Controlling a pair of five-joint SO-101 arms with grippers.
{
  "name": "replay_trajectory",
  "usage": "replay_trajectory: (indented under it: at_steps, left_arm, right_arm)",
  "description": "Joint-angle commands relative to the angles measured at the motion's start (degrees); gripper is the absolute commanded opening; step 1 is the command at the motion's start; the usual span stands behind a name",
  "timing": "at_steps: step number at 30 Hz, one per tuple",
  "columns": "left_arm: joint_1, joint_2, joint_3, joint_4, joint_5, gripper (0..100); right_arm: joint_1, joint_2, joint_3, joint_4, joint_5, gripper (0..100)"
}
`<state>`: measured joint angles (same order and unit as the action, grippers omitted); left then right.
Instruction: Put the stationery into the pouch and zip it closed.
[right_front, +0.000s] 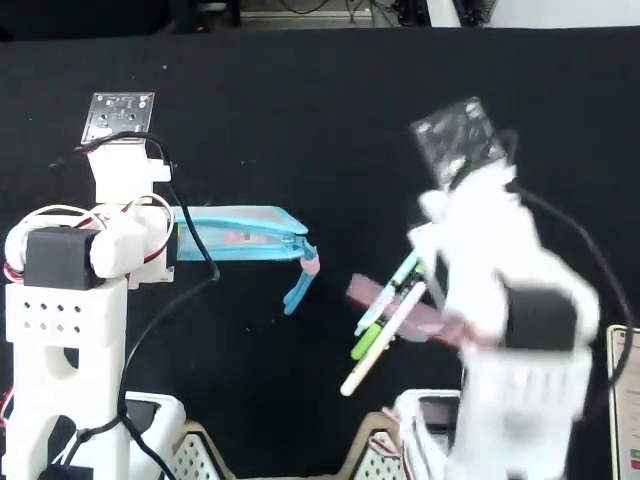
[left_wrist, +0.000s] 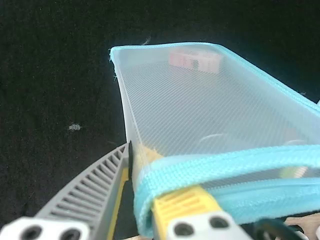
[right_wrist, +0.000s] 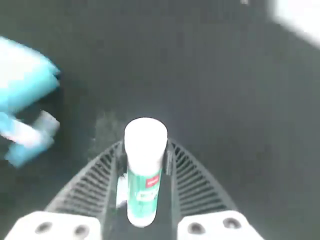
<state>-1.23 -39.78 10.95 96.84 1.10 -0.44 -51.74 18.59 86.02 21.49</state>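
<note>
My left gripper (left_wrist: 137, 172) is shut on the edge of a translucent pouch (left_wrist: 200, 110) with light blue zip tape. A pink and white item (left_wrist: 195, 60) lies inside it. In the high view the pouch (right_front: 240, 232) lies left of centre beside the left gripper (right_front: 175, 240), its blue strap (right_front: 298, 285) hanging off the open end. My right gripper (right_wrist: 145, 150) is shut on a glue stick (right_wrist: 144, 165) with a white cap and green label. Below the right gripper (right_front: 425, 238), several pens (right_front: 380, 325) and a flat pink item (right_front: 372, 293) lie on the table.
A black cloth (right_front: 300, 110) covers the table. Both white arm bases stand at the front edge, the left one (right_front: 60, 360) and the right one (right_front: 520, 400). A device with a lit screen lies at the right edge.
</note>
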Motion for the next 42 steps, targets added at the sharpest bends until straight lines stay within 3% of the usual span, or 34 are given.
replay_trajectory:
  at_steps: [1,6,11,25,36,42]
  left_arm:
    - [0.4,-1.0,-0.2,0.2,-0.3,3]
    - [0.4,-1.0,-0.2,0.2,-0.3,3]
    - [0.4,-1.0,-0.2,0.2,-0.3,3]
    - [0.4,-1.0,0.9,-0.2,-0.3,3]
    - [0.4,-1.0,1.0,-0.3,-0.3,3]
    - [0.4,-1.0,1.1,-0.3,-0.3,3]
  right_arm:
    - [-15.8,-11.9,0.0,-8.1,-10.3,1.5]
    - [-30.3,-16.2,0.0,-18.5,-18.2,1.5]
    - [-39.6,-15.1,2.9,-27.5,-19.3,1.5]
    - [-41.1,-15.3,35.0,-68.7,-19.3,1.2]
    - [-41.1,-20.9,32.8,-70.6,-19.3,1.2]
    - [-47.2,-27.9,33.9,-58.6,-18.9,1.2]
